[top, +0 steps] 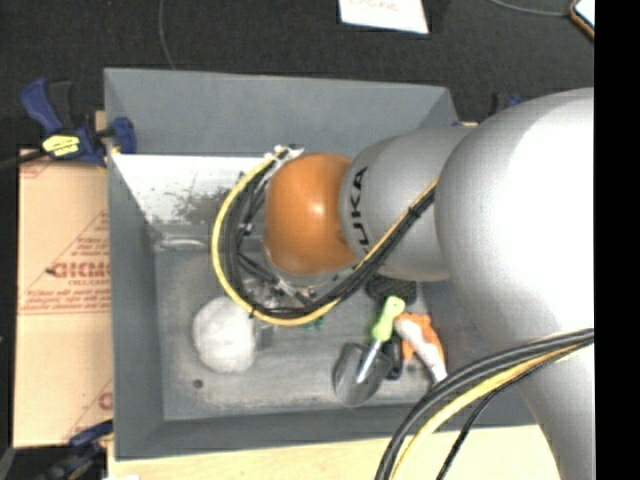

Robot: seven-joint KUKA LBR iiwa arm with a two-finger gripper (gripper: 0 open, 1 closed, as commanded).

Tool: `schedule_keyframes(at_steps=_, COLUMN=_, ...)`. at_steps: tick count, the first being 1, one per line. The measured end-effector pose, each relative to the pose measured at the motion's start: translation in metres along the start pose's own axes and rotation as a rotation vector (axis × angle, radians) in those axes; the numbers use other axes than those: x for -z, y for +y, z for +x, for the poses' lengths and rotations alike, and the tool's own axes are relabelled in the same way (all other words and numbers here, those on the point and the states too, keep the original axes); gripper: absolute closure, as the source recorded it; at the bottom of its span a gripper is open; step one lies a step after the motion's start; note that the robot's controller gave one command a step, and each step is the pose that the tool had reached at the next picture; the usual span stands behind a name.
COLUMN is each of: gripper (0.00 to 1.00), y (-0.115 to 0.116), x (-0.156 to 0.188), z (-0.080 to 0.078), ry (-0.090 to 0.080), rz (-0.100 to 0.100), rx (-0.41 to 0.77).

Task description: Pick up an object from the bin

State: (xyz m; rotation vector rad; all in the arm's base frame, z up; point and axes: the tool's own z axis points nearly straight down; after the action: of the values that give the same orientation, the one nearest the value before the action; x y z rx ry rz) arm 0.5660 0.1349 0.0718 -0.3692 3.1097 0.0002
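My gripper (266,290) is low in the middle of the bin, mostly hidden under the orange cover, with a bit of its dark body showing at the cover's lower left edge. A white fuzzy ball (225,336) lies on the bin floor just below and left of it, close to or touching the gripper body. To the right, near the front wall, lie a light green stick-shaped piece (388,318), an orange and white piece (422,340) and a grey rounded thing (354,373).
The big silver arm covers the right half of the bin. Yellow and black cables loop round the orange cover. The bin's left wall and front wall stand close to the white ball.
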Motion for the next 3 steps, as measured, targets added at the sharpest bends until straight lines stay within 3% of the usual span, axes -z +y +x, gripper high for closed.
schedule_keyframes(at_steps=2, gripper=1.00, y=0.000, x=0.001, z=0.000, ry=-0.001, rz=0.000, rx=0.000)
schedule_keyframes(at_steps=3, gripper=1.00, y=0.000, x=0.015, z=0.002, ry=0.006, rz=-0.001, rx=-0.001)
